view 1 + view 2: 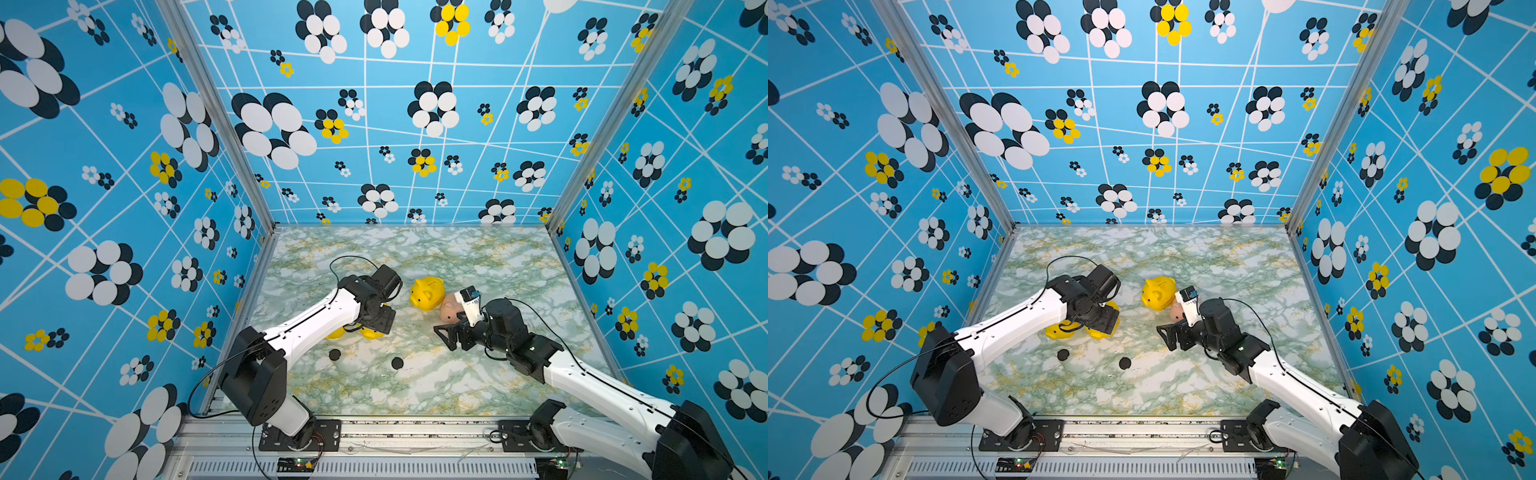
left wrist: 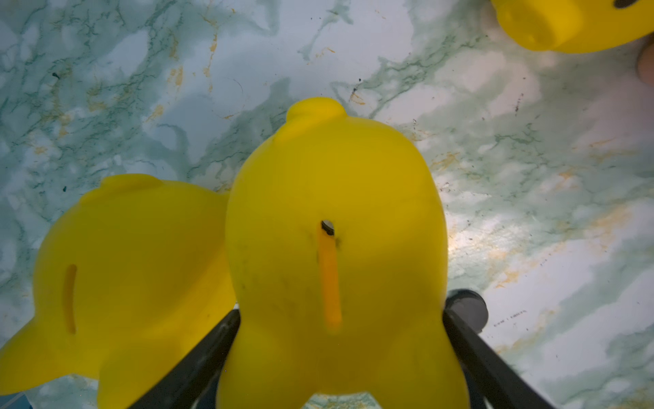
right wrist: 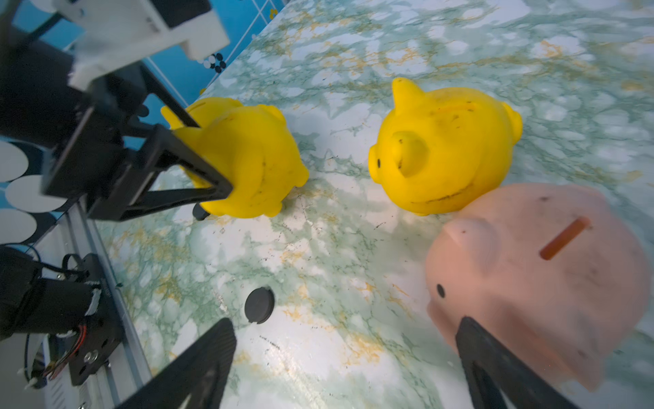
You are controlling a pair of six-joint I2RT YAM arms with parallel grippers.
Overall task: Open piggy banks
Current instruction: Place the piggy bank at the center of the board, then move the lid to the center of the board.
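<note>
Near the desk's (image 1: 415, 257) left side, the left claw (image 2: 339, 315) is clamped on the first yellow bank (image 2: 332, 198), with black fingers (image 2: 212, 354) pressing its sides near the ears; a second yellow bank (image 2: 134, 255) touches it on one side. Both are smooth, bulbous plastic with a narrow slot along the back; the left wrist view shows dark smudges around the gripped one's slot, which the arm hides in both top views. The desk has a glossy green-veined marble print.

A third yellow bank (image 1: 427, 294) stands mid-desk, right beside the pale pink bank (image 1: 449, 309); the right wrist view adds their black dot eyes, stubby ears and dirt streaks. The right claw (image 3: 346, 361) gapes wide and holds nothing; one finger sits just in front of the pink snout, and contact cannot be told.

Two flat round black discs lie loose toward the front: the left disc (image 1: 334, 354) and the middle disc (image 1: 397, 363); the right wrist view shows both.
</note>
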